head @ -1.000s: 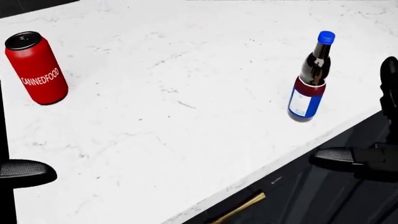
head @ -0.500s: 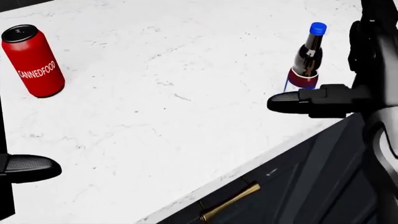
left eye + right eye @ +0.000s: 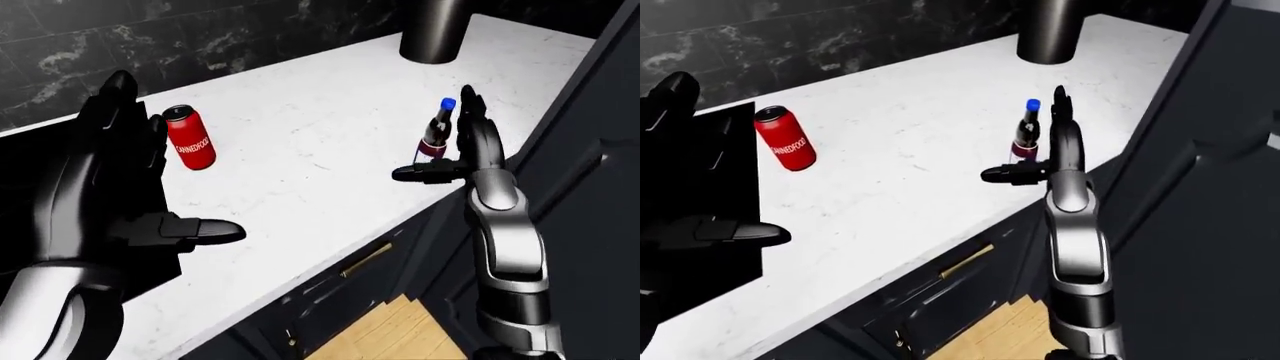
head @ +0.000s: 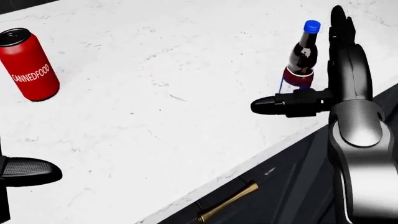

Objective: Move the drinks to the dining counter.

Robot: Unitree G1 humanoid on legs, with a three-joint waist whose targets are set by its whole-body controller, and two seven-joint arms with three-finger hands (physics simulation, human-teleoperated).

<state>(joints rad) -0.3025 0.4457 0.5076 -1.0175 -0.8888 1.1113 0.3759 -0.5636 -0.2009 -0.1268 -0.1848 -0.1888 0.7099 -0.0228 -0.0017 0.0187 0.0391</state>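
Note:
A red can (image 4: pixel 28 64) labelled CANNEDFOOD stands upright on the white marble counter (image 4: pixel 168 93) at the head view's left. A dark bottle (image 4: pixel 300 58) with a blue cap and a red and blue label stands upright near the counter's edge at the right. My right hand (image 4: pixel 304 60) is open beside the bottle: its thumb (image 4: pixel 280 105) reaches across in front of the bottle's lower part, hiding its base, and its fingers (image 4: pixel 341 28) stand to the bottle's right, apart from it. My left hand (image 3: pixel 120 187) is open and empty, low at the left, well short of the can.
A dark cylindrical container (image 3: pixel 432 30) stands at the counter's top right in the left-eye view. A black marble wall (image 3: pixel 150 37) runs behind the counter. Dark cabinets with a brass handle (image 4: pixel 229 201) lie below the edge, and a tall dark panel (image 3: pixel 1200 187) stands at the right.
My right hand has risen from below the counter edge and come up beside the bottle, thumb in front of its lower part. The view has shifted a little. Can and bottle stand where they were.

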